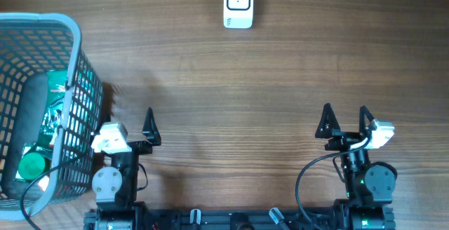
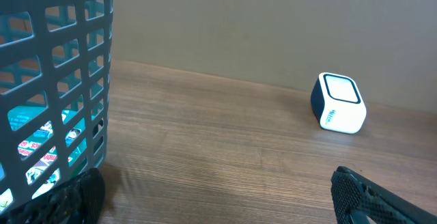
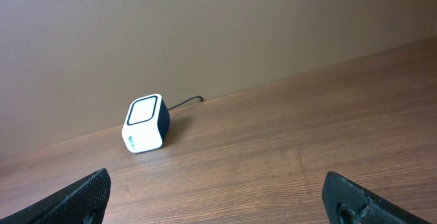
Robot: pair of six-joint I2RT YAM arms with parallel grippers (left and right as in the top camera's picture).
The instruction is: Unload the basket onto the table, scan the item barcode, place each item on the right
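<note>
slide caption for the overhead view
Wooden table: blue plastic lattice basket at left, white box-shaped scanner at far edge, both jaws open.

Mock shop checkout on a wooden tabletop: barcode scanner at the far edge, shopping basket at the left edge.

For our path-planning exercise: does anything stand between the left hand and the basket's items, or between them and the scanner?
Yes. The mesh wall of the basket stands between the left hand and the packaged items inside it; the open hand sits outside, beside it. From the basket to the barcode scanner, only bare table shows.
</note>
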